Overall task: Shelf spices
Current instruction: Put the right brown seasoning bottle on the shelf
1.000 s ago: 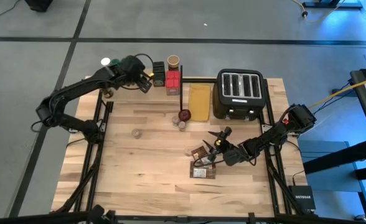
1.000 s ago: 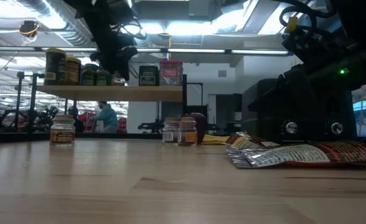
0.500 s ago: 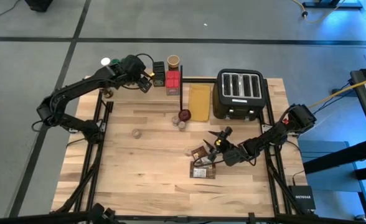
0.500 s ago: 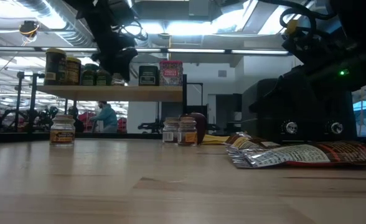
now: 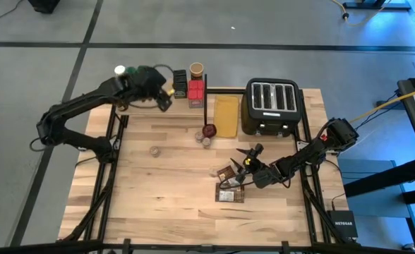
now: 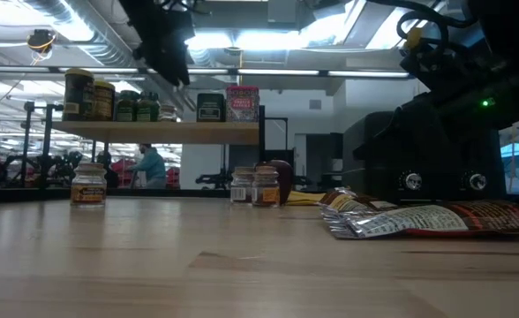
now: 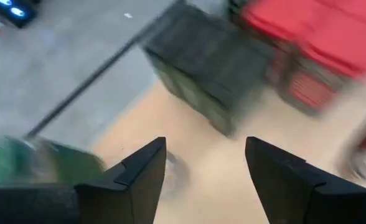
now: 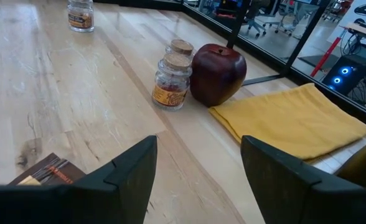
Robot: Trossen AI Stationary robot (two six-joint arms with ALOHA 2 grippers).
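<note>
Wood-grained tabletop in the foreground holds the unshelved spices: a crinkled silver-and-brown foil packet [image 5: 230, 195] and a flat dark brown packet [image 5: 228, 173] lie at about 5 o'clock from the table's centre. Just beyond them, at 3 o'clock, the right gripper [image 5: 250, 156] hangs with its dark fingers spread and nothing between them. Farther in, at 12 o'clock, two small cork-topped glass jars [image 5: 205, 139] stand touching a glossy dark red round object [image 5: 209, 130], and a lone squat glass jar [image 5: 154, 150] sits at 9 o'clock. Behind these lie a soft yellow cloth [image 5: 226, 115] and a boxy black four-slot toaster [image 5: 272, 106]. At the far edge, around 11 o'clock, the raised light-wood shelf on its thin black frame [image 6: 171, 132] carries a red carton [image 5: 196, 89], a dark box [image 5: 180, 79], a round tin [image 5: 196, 69] and green-lidded jars [image 5: 119, 70]. In the past second the left gripper [image 5: 166, 95] has lifted clear of the shelf's row and drawn back toward 10 o'clock, fingers apart and empty. That suggests one more spice has just been placed. Several jars and packets are still to go.
</note>
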